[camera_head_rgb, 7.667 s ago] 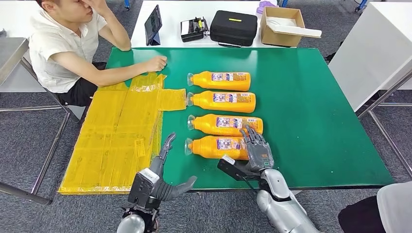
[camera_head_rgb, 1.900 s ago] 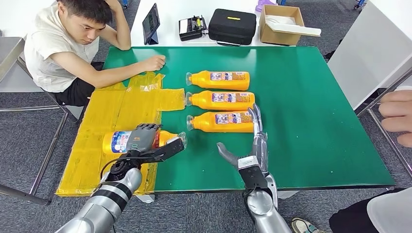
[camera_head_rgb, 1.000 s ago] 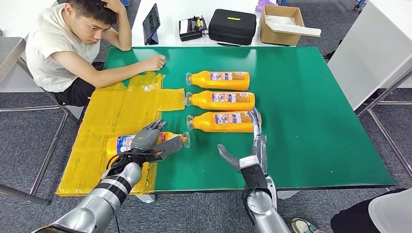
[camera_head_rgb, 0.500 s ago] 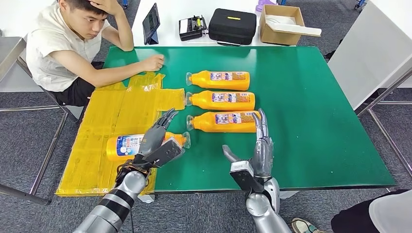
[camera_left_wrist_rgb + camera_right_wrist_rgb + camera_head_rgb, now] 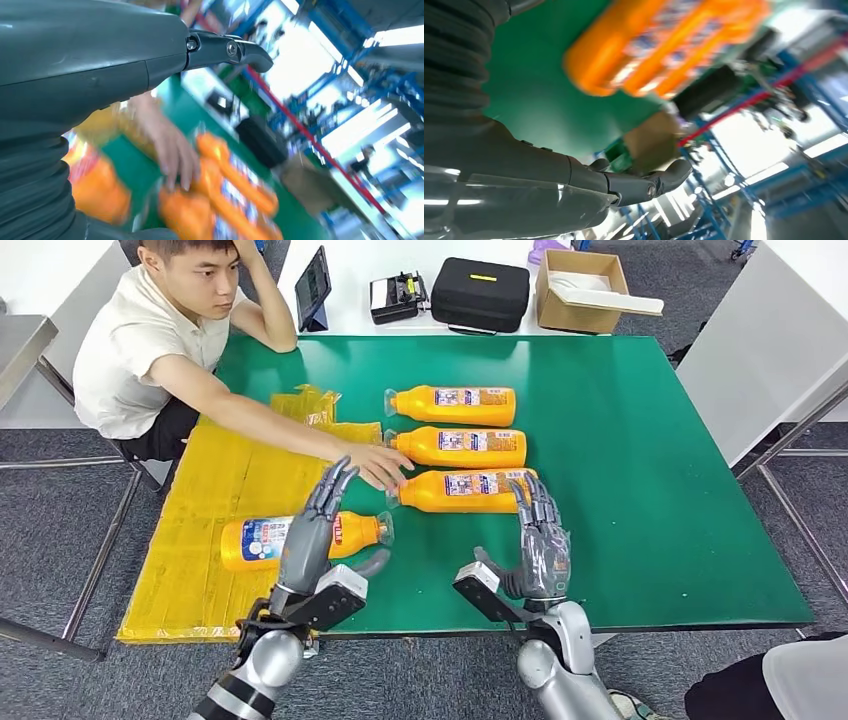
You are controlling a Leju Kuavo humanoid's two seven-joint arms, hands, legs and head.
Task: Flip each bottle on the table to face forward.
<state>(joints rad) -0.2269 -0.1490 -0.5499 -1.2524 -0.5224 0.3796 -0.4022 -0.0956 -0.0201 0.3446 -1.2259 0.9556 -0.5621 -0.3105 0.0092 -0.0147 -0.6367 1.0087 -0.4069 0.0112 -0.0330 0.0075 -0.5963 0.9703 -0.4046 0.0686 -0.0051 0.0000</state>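
My left robot hand (image 5: pixel 308 540) is raised at the near edge of the counter (image 5: pixel 640 480), fingers spread wide and holding nothing. My right robot hand (image 5: pixel 540 540) stands beside it, also wide and empty, fingertips just short of the nearest bottle in the row. One orange bottle (image 5: pixel 300 537) lies on the yellow sheet (image 5: pixel 220 490), cap pointing right. Beyond, three orange bottles (image 5: pixel 455 449) lie side by side on the green, caps pointing left. A person's hand (image 5: pixel 378 466) reaches to the cap of the nearest one.
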